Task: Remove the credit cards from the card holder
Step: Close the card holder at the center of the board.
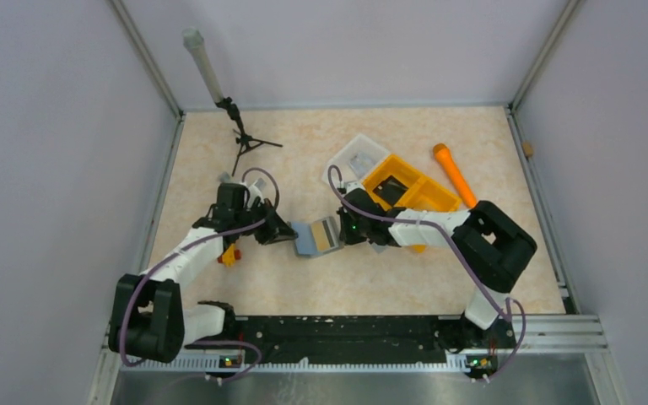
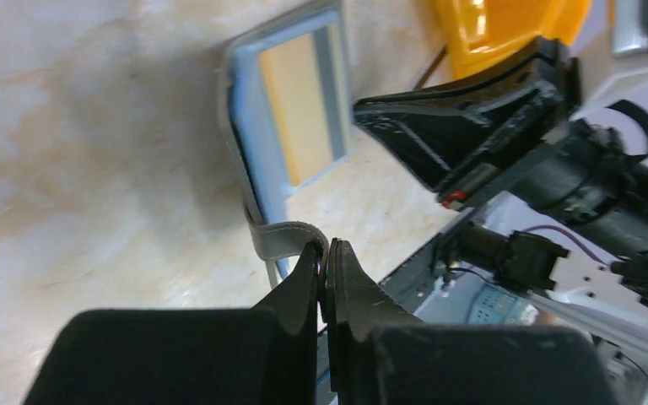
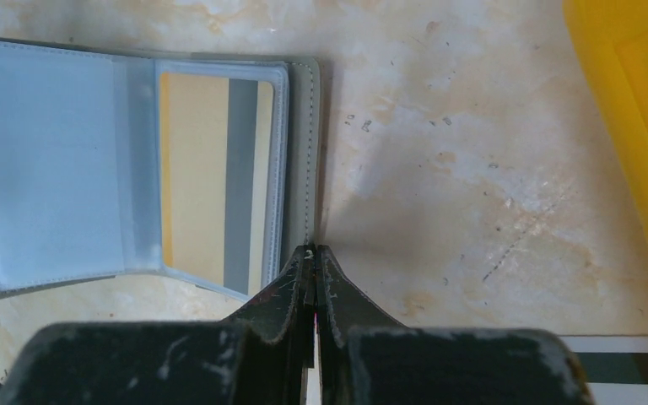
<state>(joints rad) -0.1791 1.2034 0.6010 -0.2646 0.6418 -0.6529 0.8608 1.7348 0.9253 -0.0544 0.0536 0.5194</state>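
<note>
The card holder (image 1: 306,240) lies open on the table between the two arms, its pale blue inner panels up. A tan credit card (image 3: 194,177) with a grey stripe sits in the clear sleeve of the right panel, also seen as the credit card (image 2: 299,101) in the left wrist view. My left gripper (image 2: 326,249) is shut on the holder's grey flap (image 2: 280,237) at its left side. My right gripper (image 3: 312,251) is shut on the grey cover edge (image 3: 306,135) at the right side. In the top view the left gripper (image 1: 289,234) and right gripper (image 1: 344,232) flank the holder.
An orange two-compartment bin (image 1: 429,196) stands just behind the right arm, with a clear tray (image 1: 359,155) behind it and an orange marker-like stick (image 1: 454,174) to its right. A small tripod stand (image 1: 245,139) is at the back left. A small orange piece (image 1: 229,256) lies under the left arm.
</note>
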